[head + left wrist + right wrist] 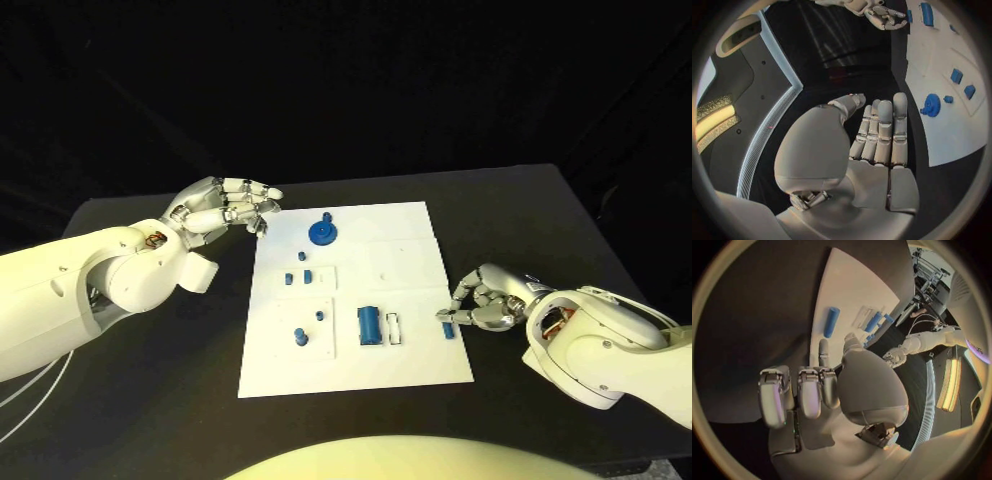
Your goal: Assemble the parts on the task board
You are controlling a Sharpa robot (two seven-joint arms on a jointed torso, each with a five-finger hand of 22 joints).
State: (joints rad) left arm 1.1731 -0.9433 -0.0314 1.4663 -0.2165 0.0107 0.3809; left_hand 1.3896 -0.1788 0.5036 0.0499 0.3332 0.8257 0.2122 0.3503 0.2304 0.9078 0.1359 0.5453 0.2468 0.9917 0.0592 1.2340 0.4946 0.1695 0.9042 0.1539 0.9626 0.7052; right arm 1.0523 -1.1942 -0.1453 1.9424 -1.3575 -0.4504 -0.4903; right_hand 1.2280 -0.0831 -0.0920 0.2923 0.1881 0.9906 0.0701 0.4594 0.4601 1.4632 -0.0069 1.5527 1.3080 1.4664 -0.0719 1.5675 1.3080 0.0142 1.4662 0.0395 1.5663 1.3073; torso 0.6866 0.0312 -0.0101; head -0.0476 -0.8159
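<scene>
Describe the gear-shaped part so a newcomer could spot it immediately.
Start at the white task board in the table's middle and go to its far end, near the left robot hand. The blue gear lies there, round and toothed, unlike the small blocky pieces nearer the robot.

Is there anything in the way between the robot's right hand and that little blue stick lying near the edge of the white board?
Nothing visible. The right hand is right beside the small blue stick at the task board's edge, with only bare board between them. In the right wrist view the stick lies just past the fingertips.
</scene>
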